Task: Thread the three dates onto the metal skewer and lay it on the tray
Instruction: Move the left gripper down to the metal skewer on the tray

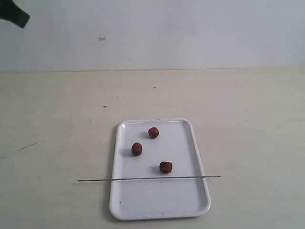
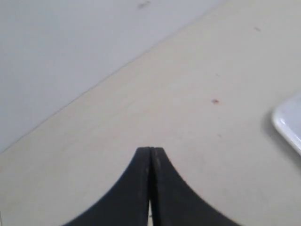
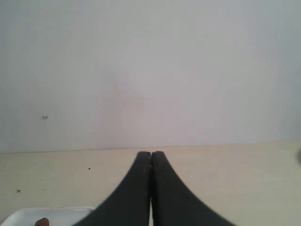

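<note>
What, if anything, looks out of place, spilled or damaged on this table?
Nothing looks spilled or damaged. The metal skewer lies bare across the tray, both ends overhanging its long sides, and the three dates sit loose and apart on the tray. A few dark specks dot the table.

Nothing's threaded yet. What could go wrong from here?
1. The metal skewer lies across the tray, both ends overhanging; pinching one end could tip or roll it.
2. The three dates sit loose on the glossy tray; a push from the skewer tip may slide them instead of piercing.
</note>
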Tool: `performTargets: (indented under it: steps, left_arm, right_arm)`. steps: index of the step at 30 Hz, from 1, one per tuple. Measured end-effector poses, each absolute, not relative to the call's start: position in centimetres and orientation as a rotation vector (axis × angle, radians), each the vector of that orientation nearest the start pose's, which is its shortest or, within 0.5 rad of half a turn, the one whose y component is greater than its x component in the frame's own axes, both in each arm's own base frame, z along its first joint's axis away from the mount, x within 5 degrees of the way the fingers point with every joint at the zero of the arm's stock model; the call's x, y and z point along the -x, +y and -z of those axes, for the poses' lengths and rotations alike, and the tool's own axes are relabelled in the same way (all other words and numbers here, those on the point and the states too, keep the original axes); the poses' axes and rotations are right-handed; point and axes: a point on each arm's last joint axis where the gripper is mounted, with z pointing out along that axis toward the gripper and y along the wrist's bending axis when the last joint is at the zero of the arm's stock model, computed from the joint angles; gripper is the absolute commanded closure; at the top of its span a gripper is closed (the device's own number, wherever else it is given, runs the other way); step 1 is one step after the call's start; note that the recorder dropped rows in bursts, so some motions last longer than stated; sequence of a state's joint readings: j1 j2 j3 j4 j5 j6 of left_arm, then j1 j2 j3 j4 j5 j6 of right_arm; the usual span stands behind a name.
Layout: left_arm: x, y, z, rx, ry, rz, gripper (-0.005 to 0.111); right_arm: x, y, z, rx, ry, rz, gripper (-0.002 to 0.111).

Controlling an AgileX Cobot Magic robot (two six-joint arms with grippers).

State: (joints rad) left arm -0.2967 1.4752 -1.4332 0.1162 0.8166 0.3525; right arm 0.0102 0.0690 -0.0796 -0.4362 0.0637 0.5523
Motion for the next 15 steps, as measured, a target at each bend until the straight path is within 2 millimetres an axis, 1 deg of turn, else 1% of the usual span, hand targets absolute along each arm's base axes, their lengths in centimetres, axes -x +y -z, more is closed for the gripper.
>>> performTargets:
  steps: [2,3,7,8,11,13,15]
  left_arm:
    - [-30.9,-10.0,-37.1,-0.993,2.196,-0.112,0.107]
    - [-30.8,-10.5,-36.7,-1.059,2.199,-0.078,0.107]
    - [-30.2,-12.2,-34.7,-1.327,2.217,0.147,0.107]
    - [-30.1,-12.7,-33.9,-1.400,2.235,0.198,0.107]
    - [-30.2,-14.0,-31.9,-1.562,2.261,0.239,0.107]
    - [-30.1,-15.1,-30.8,-1.662,2.256,0.217,0.107]
    - [-29.7,-16.3,-30.2,-1.753,2.231,0.178,0.107]
  right_arm:
    - [-5.9,-0.2,-23.1,-0.103,1.528,-0.081,0.108]
    - [-5.9,-0.2,-23.1,-0.103,1.528,-0.081,0.108]
    - [-5.9,-0.2,-23.1,-0.103,1.528,-0.081,0.108]
    - [-5.9,-0.2,-23.1,-0.103,1.528,-0.081,0.108]
    - [-5.9,-0.2,-23.1,-0.103,1.528,-0.081,0.108]
    - [-5.9,-0.2,-23.1,-0.103,1.528,-0.081,0.108]
    - [-5.9,-0.2,-23.1,-0.103,1.528,-0.081,0.108]
